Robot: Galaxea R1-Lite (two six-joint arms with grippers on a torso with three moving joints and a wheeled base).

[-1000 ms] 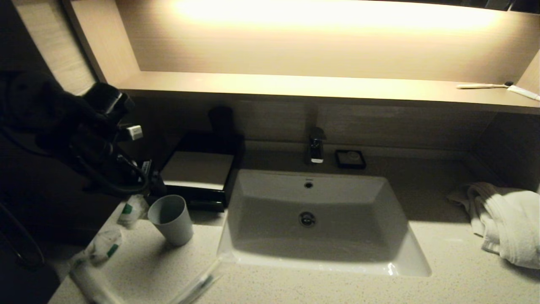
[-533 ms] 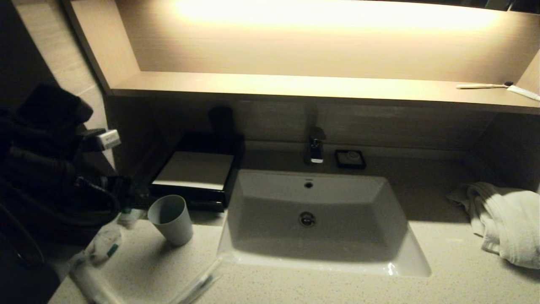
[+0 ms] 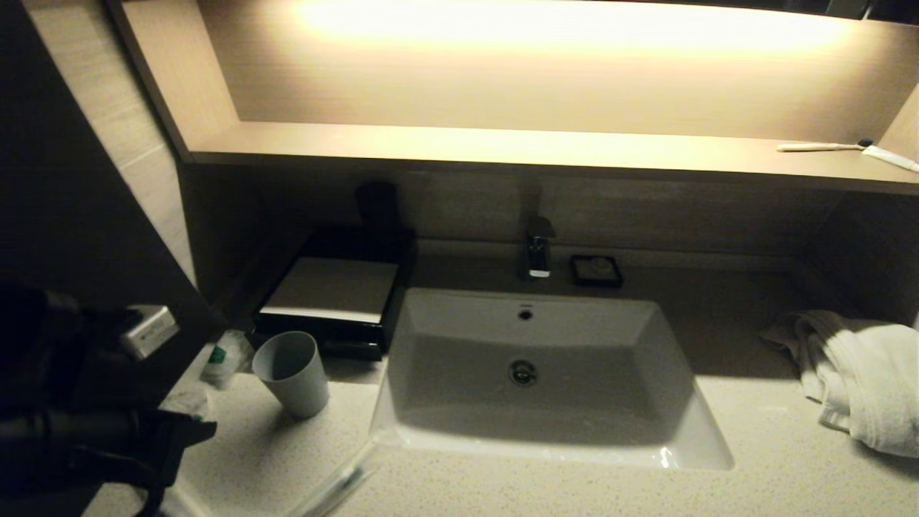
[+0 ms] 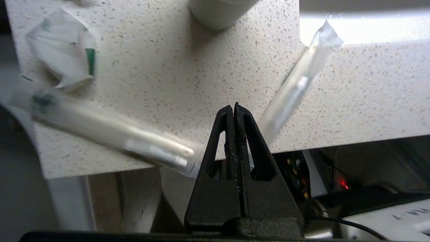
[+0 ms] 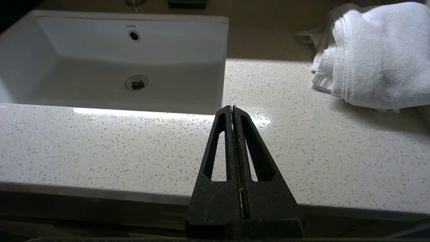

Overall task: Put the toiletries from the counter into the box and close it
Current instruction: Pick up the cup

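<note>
From the head camera I see the left arm [image 3: 79, 402] low at the near left corner of the surface [image 3: 502, 488], a dark mass whose jaws I cannot make out from here. The box [image 3: 332, 296] sits at the back left, against the wall and just beside the sink [image 3: 689, 431], its pale top panel flat and its front drawer looking pushed in or nearly so. A grey cup [image 3: 291, 372] stands in front of the box, with a green-marked sachet [image 3: 222, 357] just to its left, and a clear-wrapped toothbrush [image 3: 337, 485] lies at an angle near the front edge. A tap [image 3: 538, 248] and a small black soap dish [image 3: 596, 270] are behind the sink, a white towel [image 3: 858, 377] lies far right, and a bare toothbrush [image 3: 826, 146] rests on the lit shelf [image 3: 502, 147]. From the left wrist camera, the left gripper [image 4: 234, 107] has its jaws pressed together with nothing between them, poised above the front edge of the surface between two wrapped items: a blurred long clear packet [image 4: 111, 132] with a green mark on one side and the wrapped toothbrush on the other, while a crumpled sachet [image 4: 65, 57] lies farther off. From the right wrist camera, the right gripper [image 5: 232, 109] also has its jaws fully together and empty, held near the front edge of the surface between sink and towel.
</note>
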